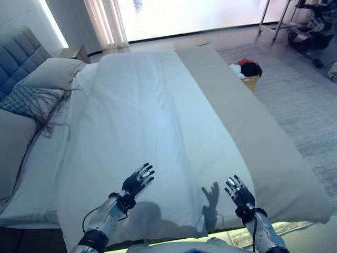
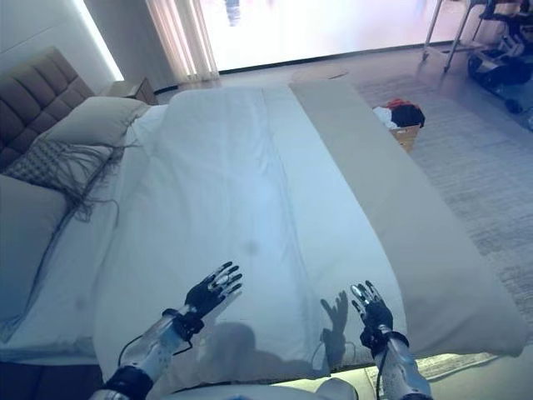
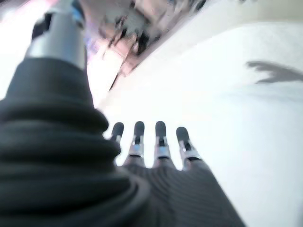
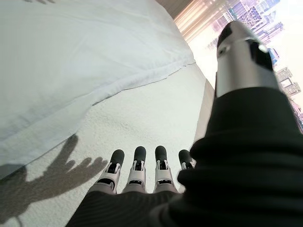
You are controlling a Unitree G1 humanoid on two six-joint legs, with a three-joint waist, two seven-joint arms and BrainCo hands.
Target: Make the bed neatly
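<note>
The white duvet (image 1: 142, 126) lies spread over the bed (image 1: 47, 174), its long axis running from the near edge by the robot away toward the bright window (image 1: 195, 16). Its right edge lies on a fleecy white layer, with a beige runner (image 1: 253, 132) beyond it that covers the foot of the bed and hangs over toward the grey carpet (image 1: 300, 100); its left edge stops just short of the pillows (image 1: 50, 74), which rest against the tufted headboard (image 1: 18, 55), with a fringed cushion (image 1: 23, 97) between them. The near edge drapes over the bedside close to the robot. Open carpet lies to the right, where a box of clothes (image 1: 247, 71) sits just beside the bed. The left hand (image 1: 137, 179) hovers above the duvet near its near edge, fingers straight and spread, grasping nothing. The right hand (image 1: 239, 192) hangs over the fleecy white strip between duvet and runner, fingers likewise straight and parted, holding nothing, its shadow cast on the cloth beside it.
</note>
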